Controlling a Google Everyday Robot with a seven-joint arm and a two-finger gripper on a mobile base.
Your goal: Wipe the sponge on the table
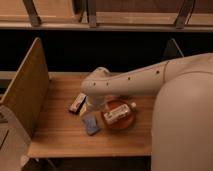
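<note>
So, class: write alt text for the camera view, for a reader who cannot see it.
A white robot arm reaches from the picture's right over a wooden table, its gripper close above a blue-grey sponge. A reddish plate and a dark bar lie near the sponge.

A round reddish-brown plate (129,121) lies just to the right of the end effector (92,111). A pale bottle-shaped item (118,112) rests on its side on the plate, with its cap end pointing away from the end effector. A dark bar with a white label (77,102) lies close on the left of the end effector, slightly farther back.
</note>
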